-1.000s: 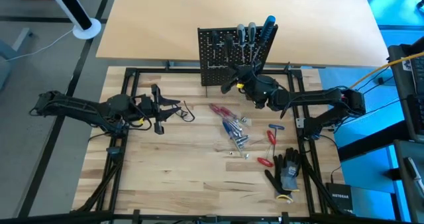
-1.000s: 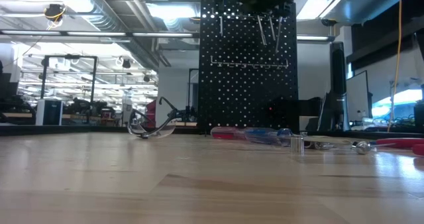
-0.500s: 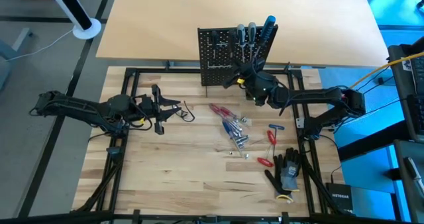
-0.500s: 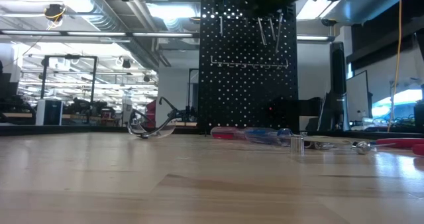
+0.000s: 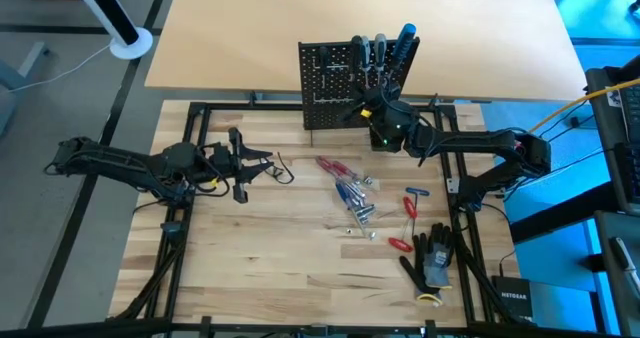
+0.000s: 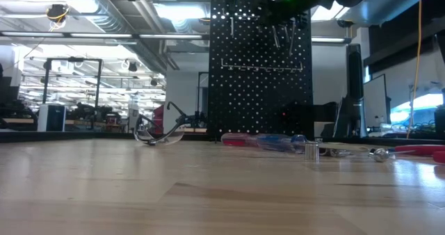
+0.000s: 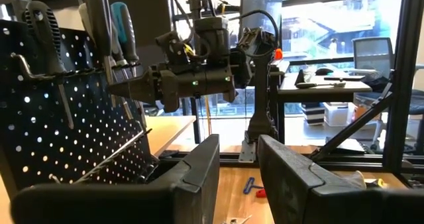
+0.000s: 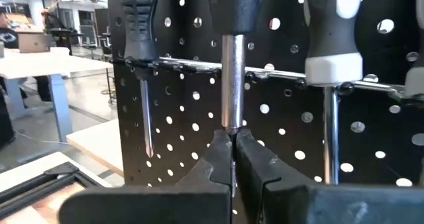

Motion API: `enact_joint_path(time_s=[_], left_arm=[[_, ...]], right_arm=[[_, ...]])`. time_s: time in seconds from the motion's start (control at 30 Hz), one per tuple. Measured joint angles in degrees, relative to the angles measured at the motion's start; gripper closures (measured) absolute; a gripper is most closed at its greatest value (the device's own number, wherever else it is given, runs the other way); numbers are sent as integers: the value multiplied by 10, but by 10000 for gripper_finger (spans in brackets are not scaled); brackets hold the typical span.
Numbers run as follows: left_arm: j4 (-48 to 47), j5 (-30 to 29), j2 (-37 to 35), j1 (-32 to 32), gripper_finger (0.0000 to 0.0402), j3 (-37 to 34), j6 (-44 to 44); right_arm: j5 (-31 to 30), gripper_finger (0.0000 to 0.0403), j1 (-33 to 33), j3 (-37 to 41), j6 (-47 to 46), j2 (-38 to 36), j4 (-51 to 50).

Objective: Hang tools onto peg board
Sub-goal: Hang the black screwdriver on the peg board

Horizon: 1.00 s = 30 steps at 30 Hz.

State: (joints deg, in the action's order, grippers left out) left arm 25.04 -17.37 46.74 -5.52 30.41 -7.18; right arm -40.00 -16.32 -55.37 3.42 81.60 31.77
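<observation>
The black peg board (image 5: 345, 83) stands upright at the table's far side, and screwdrivers hang from its rail (image 8: 179, 65). A black-handled one (image 8: 138, 18) and a grey-collared one (image 8: 331, 45) flank a dark-handled screwdriver (image 8: 230, 5). My right gripper (image 8: 232, 151) (image 5: 364, 109) is right at the board's near face, shut on that screwdriver's metal shaft. Over the table's left half, my left gripper (image 5: 268, 164) (image 7: 238, 168) hovers open with nothing between its fingers. Loose red and blue tools (image 5: 350, 190) lie mid-table. My right gripper pinches the lower end of the screwdriver's metal shaft (image 8: 230, 114) between its two fingers. They reach in level from the table's near side and lie across the shaft. The screwdriver stands upright, handle up, crossing the board's rail; I cannot tell whether it rests on the rail.
Red-handled tools (image 5: 408, 206) and black gloves (image 5: 435, 260) lie at the near right, with small metal bits (image 5: 360, 228) in the middle. A thin curved thing (image 6: 156, 134) lies on the table below my left gripper. A black frame (image 5: 190, 113) borders the work area.
My right gripper has moved toward the table's far edge and a little right, closing in on the peg board with the screwdriver still pinched; it stays shut.
</observation>
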Motion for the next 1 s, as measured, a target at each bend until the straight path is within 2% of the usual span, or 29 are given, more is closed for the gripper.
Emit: enact_joint_path(time_s=[0.43, 0.87, 1.0], left_arm=[[5, 0, 0, 0, 306, 0, -6], [5, 0, 0, 0, 306, 0, -3], [5, 0, 0, 0, 306, 0, -3]], right_arm=[[21, 398, -28, 0, -17, 15, -2], [8, 396, -28, -1, -20, 15, -34], [7, 384, -28, -1, -32, 15, -38]])
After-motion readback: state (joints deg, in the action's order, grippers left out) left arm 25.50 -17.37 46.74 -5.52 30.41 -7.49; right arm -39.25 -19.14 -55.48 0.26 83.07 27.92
